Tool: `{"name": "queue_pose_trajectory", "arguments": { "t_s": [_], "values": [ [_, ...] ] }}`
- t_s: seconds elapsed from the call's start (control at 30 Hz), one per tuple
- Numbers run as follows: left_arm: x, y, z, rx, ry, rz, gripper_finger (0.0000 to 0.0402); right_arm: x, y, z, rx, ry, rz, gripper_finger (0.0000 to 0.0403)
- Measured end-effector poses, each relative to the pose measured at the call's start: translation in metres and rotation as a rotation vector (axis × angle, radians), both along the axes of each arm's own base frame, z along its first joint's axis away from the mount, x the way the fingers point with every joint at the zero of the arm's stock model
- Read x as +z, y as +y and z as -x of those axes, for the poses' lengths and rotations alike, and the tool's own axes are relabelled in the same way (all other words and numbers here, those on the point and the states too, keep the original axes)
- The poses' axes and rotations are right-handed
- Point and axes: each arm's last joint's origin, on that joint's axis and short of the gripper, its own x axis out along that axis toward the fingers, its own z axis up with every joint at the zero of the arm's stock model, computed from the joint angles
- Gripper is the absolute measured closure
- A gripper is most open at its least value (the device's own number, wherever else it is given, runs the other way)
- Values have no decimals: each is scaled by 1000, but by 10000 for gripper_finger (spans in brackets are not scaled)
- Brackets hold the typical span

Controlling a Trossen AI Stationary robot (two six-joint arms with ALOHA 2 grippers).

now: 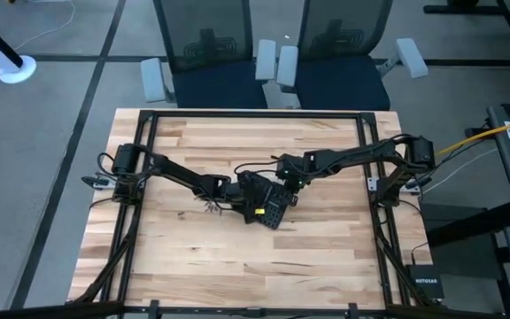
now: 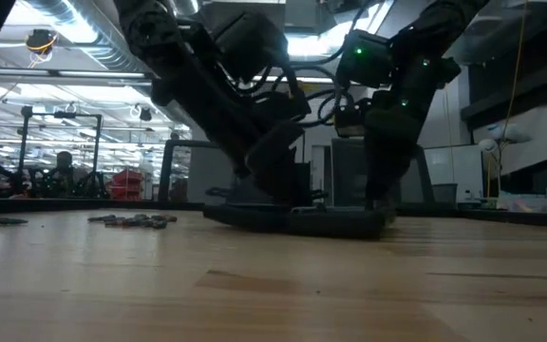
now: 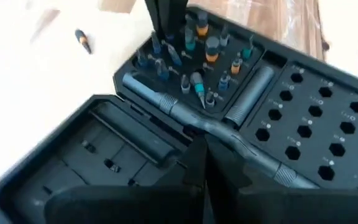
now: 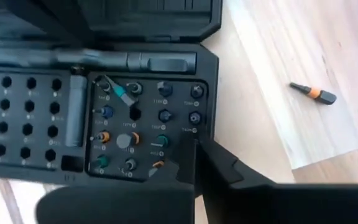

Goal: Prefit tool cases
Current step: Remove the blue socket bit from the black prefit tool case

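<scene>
The black tool case (image 1: 268,206) lies open and flat on the wooden table, its lid (image 3: 98,155) folded out beside its tray (image 3: 316,118) of bit slots. A long grey driver (image 3: 253,99) lies in a groove across the tray. Coloured bits (image 4: 129,134) stand in a block at one end. My left gripper (image 3: 205,155) is shut over the driver's middle. My right gripper (image 4: 207,165) is shut at the outer edge of the bit block, and its fingers (image 3: 166,25) also show in the left wrist view. My left gripper's shut fingertips lie on the middle of the grey driver (image 3: 188,119), slanting down from the lid side and across it. The tips are fully shut, so they press or rest on the driver and do not pinch it. The driver stays in its groove. My right gripper's shut fingertips come down steeply at the bit block's outer edge (image 4: 194,134). Whether they touch a bit or the tray cannot be told.
A loose bit with an orange band (image 4: 312,93) lies on the wood beside the case. Several small dark bits (image 1: 209,208) are scattered to the case's left. A black NETGEAR box (image 1: 426,283) sits off the table's right near corner. Two chairs (image 1: 273,62) stand behind the far edge.
</scene>
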Motion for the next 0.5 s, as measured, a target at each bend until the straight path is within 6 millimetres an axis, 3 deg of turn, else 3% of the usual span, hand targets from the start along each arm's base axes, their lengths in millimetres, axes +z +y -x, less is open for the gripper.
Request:
{"name": "queue_pose_trajectory", "arguments": {
  "t_s": [0.27,0.37,0.5],
  "values": [
    [-4,0,-1,-3,1,5,402,21,-3,-6,-3,-65,-7,401],
    [-3,1,-1,-7,-4,0,401,22,-3,0,-14,-7,19,402],
    [2,1,-2,-14,-26,-7,402,31,-3,-5,-20,-83,29,402]
  ]
}}
